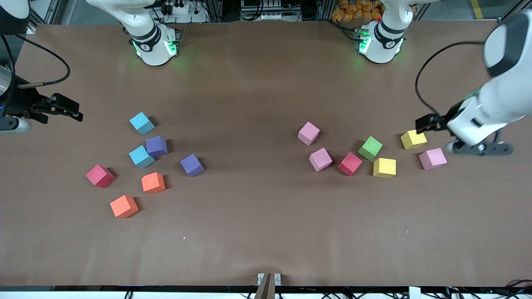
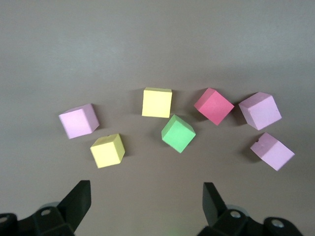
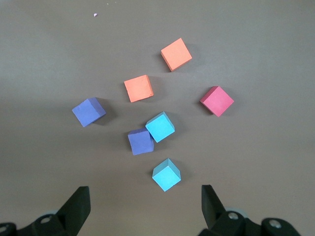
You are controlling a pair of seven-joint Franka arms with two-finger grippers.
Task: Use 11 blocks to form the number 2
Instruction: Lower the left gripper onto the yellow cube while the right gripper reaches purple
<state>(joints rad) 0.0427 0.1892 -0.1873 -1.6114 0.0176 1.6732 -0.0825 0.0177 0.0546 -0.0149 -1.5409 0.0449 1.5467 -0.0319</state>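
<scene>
No 2 yet: blocks lie in two loose clusters mid-table, one toward each arm's end. Left gripper (image 1: pixel 424 123) open, empty, high above the table, nearest to the yellow block (image 1: pixel 413 139). Right gripper (image 1: pixel 68 109) open, empty, well apart from the light blue block (image 1: pixel 141 123).

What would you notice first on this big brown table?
Bright blocks lie in two loose bunches on the table: seven near the right arm's end, like the red block, and seven near the left arm's end, like the green block. The right gripper and the left gripper hover open nearby.
</scene>
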